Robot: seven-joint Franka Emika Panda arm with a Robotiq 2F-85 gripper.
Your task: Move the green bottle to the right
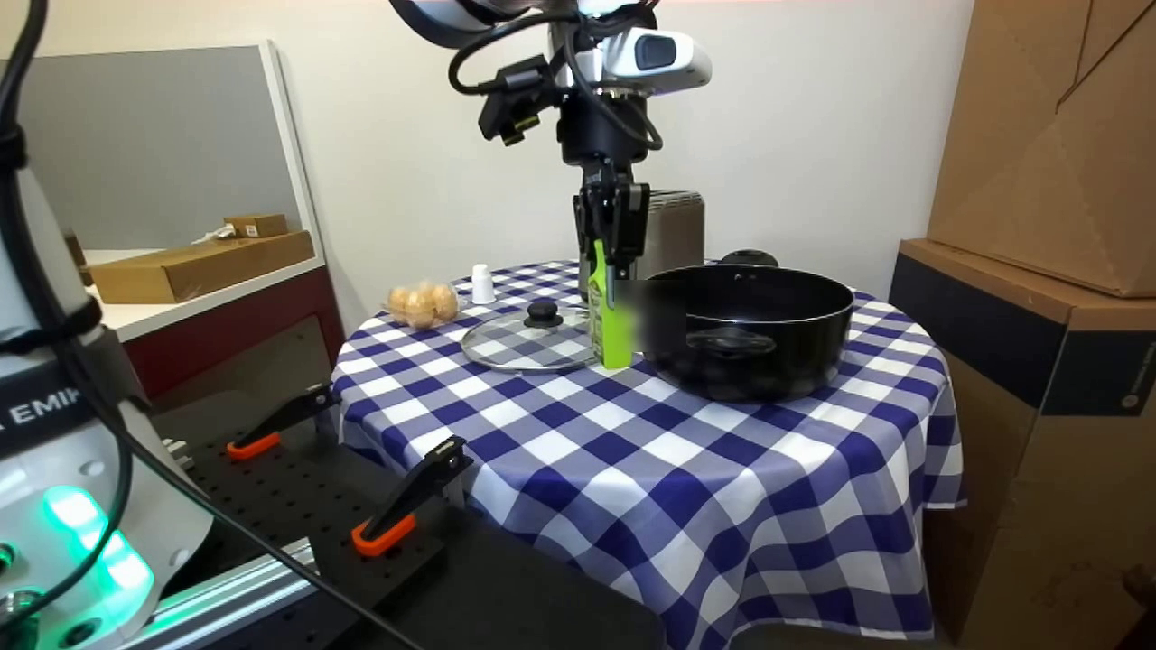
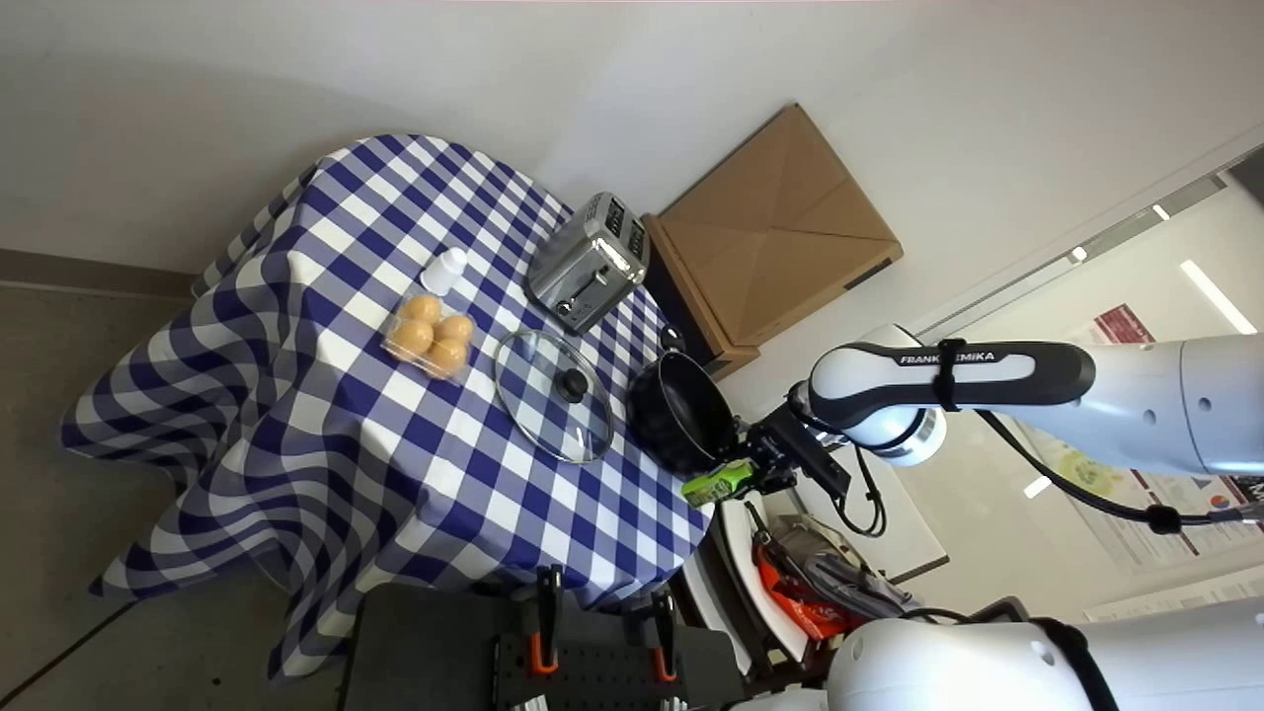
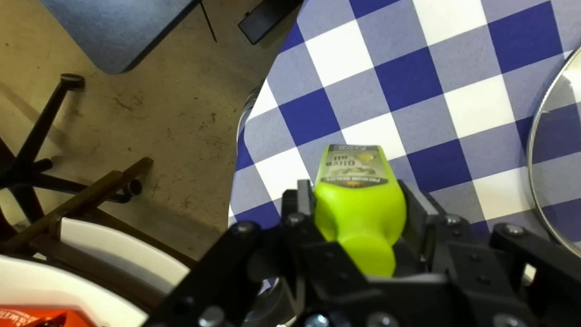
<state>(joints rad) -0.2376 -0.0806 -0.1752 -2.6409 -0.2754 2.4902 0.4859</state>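
One green bottle (image 1: 617,338) is clamped in the tool (image 3: 357,193), jaws closed to its width

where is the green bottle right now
In the wrist view, the green bottle is in the gripper; in an exterior view it appears between the glass lid, picture left, and the black pot, picture right.

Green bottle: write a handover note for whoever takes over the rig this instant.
Claw: shut on the green bottle.
Where: in an exterior view it shows between the glass lid and the black pot; whether its base touches the checkered cloth, I cannot tell.
Done: grasp made.
Left: any remaining shift right, then set down and release.
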